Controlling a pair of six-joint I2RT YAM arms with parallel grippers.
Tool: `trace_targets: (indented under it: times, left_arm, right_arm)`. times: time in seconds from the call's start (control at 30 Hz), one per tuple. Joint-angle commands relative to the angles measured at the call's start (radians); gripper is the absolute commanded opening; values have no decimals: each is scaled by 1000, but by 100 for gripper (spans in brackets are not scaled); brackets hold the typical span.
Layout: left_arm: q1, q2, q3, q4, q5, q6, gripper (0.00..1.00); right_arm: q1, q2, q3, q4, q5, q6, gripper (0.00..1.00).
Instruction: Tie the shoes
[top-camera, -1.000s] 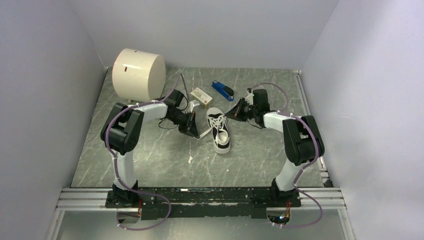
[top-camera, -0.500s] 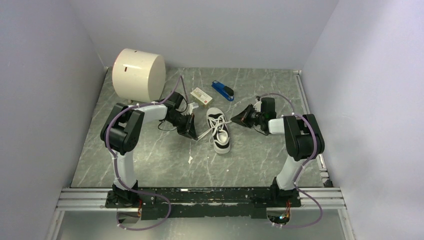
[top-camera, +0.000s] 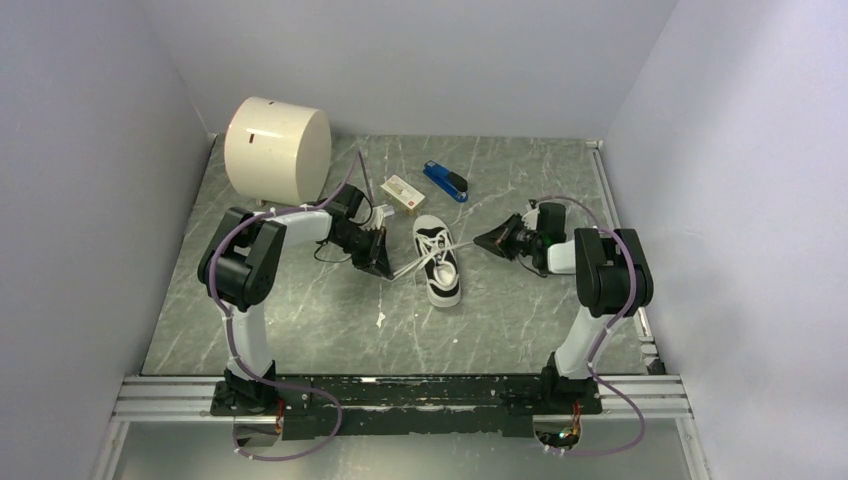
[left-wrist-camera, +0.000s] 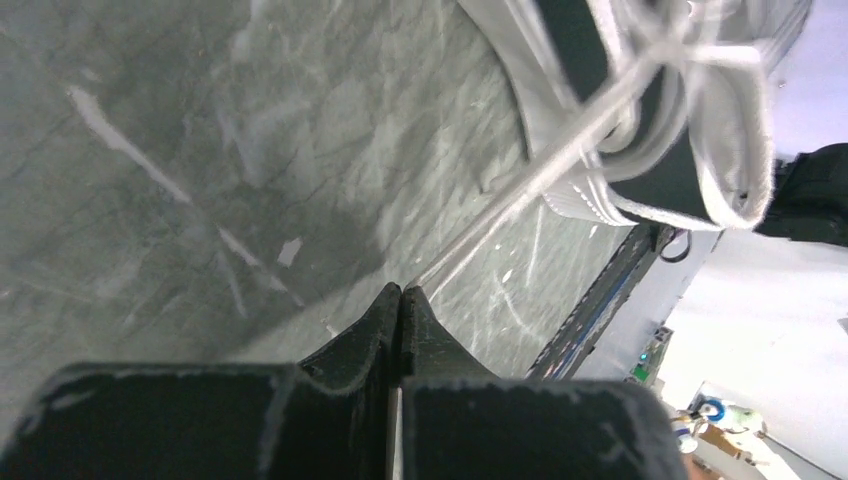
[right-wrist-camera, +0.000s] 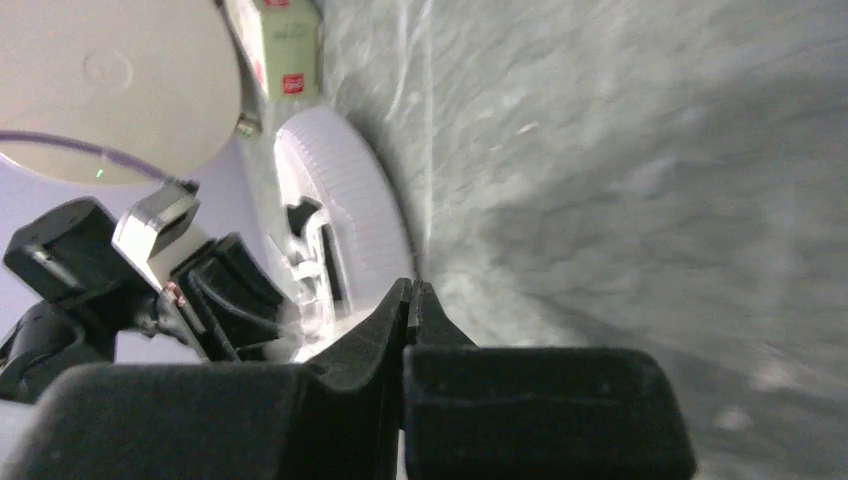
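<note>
Now sneaker (top-camera: 441, 268) lies between left end effector (top-camera: 385, 267) and right end effector (top-camera: 481, 240).

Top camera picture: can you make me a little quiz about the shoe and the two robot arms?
1. True or false: the sneaker lies between the left tool and the right tool.
2. What is the left tool pinching? A) a white lace B) the sneaker's toe cap C) nothing at all
3. Fill in the gap: the big cream cylinder sits at the far end, on the robot's ____ side.

Key: 1 true; 2 A; 3 left.
</note>
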Motion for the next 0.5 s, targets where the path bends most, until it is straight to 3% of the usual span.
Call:
trace_targets:
  times: [0.0,0.17,0.3,0.4,0.47]
  left_arm:
    - [16,-29,-45,-78,-66,35,5]
    - [18,-34,-44,-81,-68,43,5]
    - [18,-32,-23,-60,-8,38,5]
    - [16,-26,-8,-27,63,18,5]
    - [16,-23,-1,-7,94,4,5]
  right_arm:
    - [-96,19,-10,52,89,-40,0]
    - [-122,3,14,-6,79,-96,0]
    - [-95,34,124,-123,-53,-196,0]
    - [0,-32,238,-379,-19,-404,30]
    - [66,-77,271,-463,-13,-460,41]
